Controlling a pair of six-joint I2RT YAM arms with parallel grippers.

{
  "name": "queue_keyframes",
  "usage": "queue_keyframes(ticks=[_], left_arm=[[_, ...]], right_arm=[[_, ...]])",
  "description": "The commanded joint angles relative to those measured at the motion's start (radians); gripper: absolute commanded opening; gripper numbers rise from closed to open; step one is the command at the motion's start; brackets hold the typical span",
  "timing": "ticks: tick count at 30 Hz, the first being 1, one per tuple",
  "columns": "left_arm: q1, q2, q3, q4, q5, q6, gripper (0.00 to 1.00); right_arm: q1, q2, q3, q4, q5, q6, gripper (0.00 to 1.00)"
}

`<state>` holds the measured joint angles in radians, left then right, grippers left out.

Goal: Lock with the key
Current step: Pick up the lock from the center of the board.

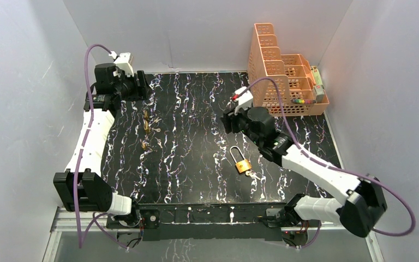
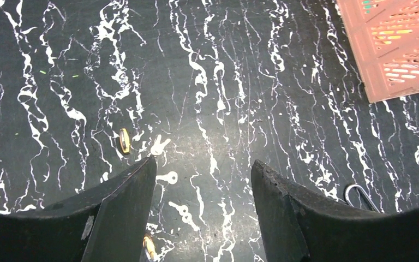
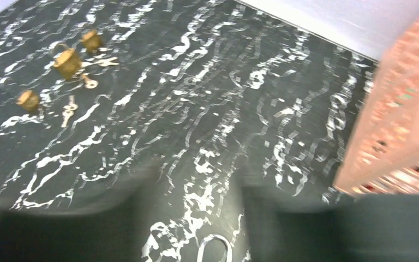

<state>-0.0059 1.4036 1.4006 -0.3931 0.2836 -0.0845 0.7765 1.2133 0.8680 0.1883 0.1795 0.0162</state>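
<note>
A brass padlock (image 1: 243, 165) with a raised silver shackle lies on the black marbled table (image 1: 196, 109), and a key (image 1: 254, 175) sits at its lower right. My right gripper (image 1: 228, 124) hovers just beyond the padlock. In the blurred right wrist view the right gripper (image 3: 199, 185) shows a gap between its fingers with nothing in it, and only the shackle top (image 3: 214, 248) appears below. My left gripper (image 1: 139, 87) is at the far left corner. The left gripper (image 2: 203, 161) is open and empty above several loose keys (image 2: 184, 213).
Small brass padlocks (image 1: 146, 128) and keys lie in a column on the left of the table; the right wrist view also catches these small padlocks (image 3: 66, 61). An orange plastic organiser basket (image 1: 283, 76) stands at the back right. White walls close in the table.
</note>
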Motion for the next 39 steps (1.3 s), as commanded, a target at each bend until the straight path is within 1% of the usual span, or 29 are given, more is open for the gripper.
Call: queue_keyframes(ticks=[1, 5, 6, 7, 8, 9, 10, 11, 12, 15, 24, 27, 28, 29, 30, 32, 39], left_arm=[[0.004, -0.054, 0.006, 0.016, 0.083, -0.016, 0.63], [0.004, -0.054, 0.007, 0.019, 0.132, -0.023, 0.64], [0.004, -0.054, 0.006, 0.019, 0.136, -0.024, 0.64], [0.004, -0.054, 0.003, 0.019, 0.136, -0.023, 0.64], [0.004, -0.054, 0.003, 0.016, 0.135, -0.023, 0.64], [0.004, -0.052, 0.002, 0.013, 0.136, -0.023, 0.64], [0.004, -0.051, 0.001, 0.012, 0.138, -0.022, 0.64], [0.004, -0.05, 0.0, 0.01, 0.139, -0.019, 0.64], [0.004, -0.049, 0.001, 0.007, 0.138, -0.017, 0.65], [0.004, -0.048, 0.005, -0.005, 0.125, -0.005, 0.65], [0.004, -0.046, 0.005, -0.015, 0.115, 0.003, 0.65], [0.004, -0.045, 0.005, -0.015, 0.113, 0.003, 0.65], [0.004, -0.044, 0.006, -0.013, 0.112, 0.003, 0.65], [0.004, -0.043, 0.005, -0.013, 0.111, 0.003, 0.65], [0.004, -0.043, 0.005, -0.013, 0.111, 0.002, 0.66], [0.004, -0.041, 0.002, -0.013, 0.111, 0.002, 0.66], [0.004, -0.036, 0.003, -0.011, 0.117, 0.001, 0.68]], right_arm=[[-0.006, -0.102, 0.062, -0.269, 0.238, 0.102, 0.98], [-0.007, -0.128, 0.067, -0.424, 0.281, 0.164, 0.98], [-0.008, -0.13, 0.064, -0.451, 0.27, 0.169, 0.97], [-0.007, -0.131, 0.063, -0.477, 0.259, 0.18, 0.91], [-0.007, -0.136, 0.061, -0.496, 0.247, 0.187, 0.82], [-0.008, -0.145, 0.055, -0.504, 0.235, 0.19, 0.69], [-0.008, -0.155, 0.046, -0.505, 0.229, 0.194, 0.4], [-0.008, -0.169, 0.036, -0.503, 0.231, 0.201, 0.05], [-0.008, -0.182, 0.031, -0.509, 0.238, 0.207, 0.0], [-0.009, -0.212, 0.019, -0.514, 0.2, 0.202, 0.0], [-0.015, -0.252, -0.001, -0.577, 0.223, 0.226, 0.0], [-0.024, -0.238, -0.006, -0.606, 0.154, 0.228, 0.0], [-0.025, -0.227, -0.008, -0.624, 0.141, 0.247, 0.2], [-0.026, -0.212, -0.012, -0.643, 0.134, 0.271, 0.76], [-0.025, -0.198, -0.02, -0.656, 0.121, 0.285, 0.96], [-0.025, -0.166, -0.041, -0.661, 0.088, 0.289, 0.99], [-0.025, -0.054, -0.125, -0.638, -0.018, 0.351, 0.98]])
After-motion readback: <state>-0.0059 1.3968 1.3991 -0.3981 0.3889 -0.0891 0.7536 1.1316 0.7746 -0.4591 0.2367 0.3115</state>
